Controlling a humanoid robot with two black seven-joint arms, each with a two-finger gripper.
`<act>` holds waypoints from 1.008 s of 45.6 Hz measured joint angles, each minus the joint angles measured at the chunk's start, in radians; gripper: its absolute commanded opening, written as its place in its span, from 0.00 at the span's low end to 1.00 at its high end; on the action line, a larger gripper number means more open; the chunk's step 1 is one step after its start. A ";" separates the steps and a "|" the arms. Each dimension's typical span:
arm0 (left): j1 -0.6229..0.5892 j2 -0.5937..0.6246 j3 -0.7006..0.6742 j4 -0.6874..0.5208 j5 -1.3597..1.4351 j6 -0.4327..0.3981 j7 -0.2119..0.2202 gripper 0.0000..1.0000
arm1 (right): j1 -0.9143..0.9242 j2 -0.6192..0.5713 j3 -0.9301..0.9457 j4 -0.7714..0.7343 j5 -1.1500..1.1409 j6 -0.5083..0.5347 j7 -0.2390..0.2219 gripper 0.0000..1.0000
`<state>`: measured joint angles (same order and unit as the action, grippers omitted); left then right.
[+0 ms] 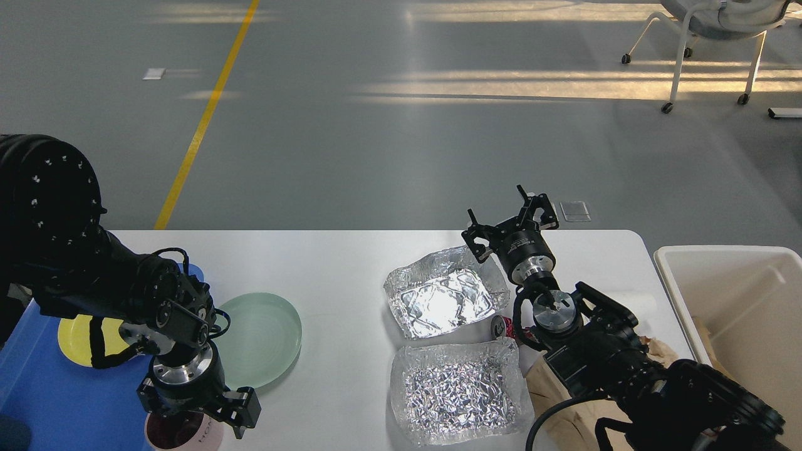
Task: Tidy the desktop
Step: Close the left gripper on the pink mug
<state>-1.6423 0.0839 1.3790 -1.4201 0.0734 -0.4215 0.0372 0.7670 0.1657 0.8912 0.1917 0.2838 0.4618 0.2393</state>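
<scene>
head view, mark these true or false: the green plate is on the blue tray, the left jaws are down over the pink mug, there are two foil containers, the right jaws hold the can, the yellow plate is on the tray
1. The green plate is on the blue tray. False: it lies on the white desktop, beside the tray.
2. The left gripper is down over the pink mug. True.
3. Two foil containers are on the desktop. True: one farther, one nearer.
4. The right gripper holds the can. False: its jaws are open and empty, above the far edge.
5. The yellow plate is on the tray. True.
</scene>
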 measured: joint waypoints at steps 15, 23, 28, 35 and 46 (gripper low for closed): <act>0.043 -0.004 -0.001 0.001 0.000 0.060 0.035 0.32 | 0.000 0.000 0.000 0.000 0.000 0.000 0.000 1.00; 0.045 -0.004 0.002 -0.005 0.000 0.051 0.038 0.00 | 0.000 0.000 0.000 0.000 0.000 0.000 0.000 1.00; 0.045 -0.004 0.005 -0.010 0.002 0.050 0.063 0.00 | 0.000 0.000 0.000 0.000 0.000 0.000 0.000 1.00; 0.040 -0.004 0.001 -0.015 0.001 0.050 0.123 0.00 | 0.000 0.000 0.000 0.000 0.000 0.000 0.000 1.00; 0.029 -0.002 -0.001 -0.019 0.001 0.049 0.136 0.00 | 0.000 0.000 0.000 0.000 0.000 0.000 0.000 1.00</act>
<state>-1.6131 0.0816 1.3783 -1.4387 0.0740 -0.3730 0.1731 0.7670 0.1657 0.8912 0.1917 0.2838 0.4617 0.2393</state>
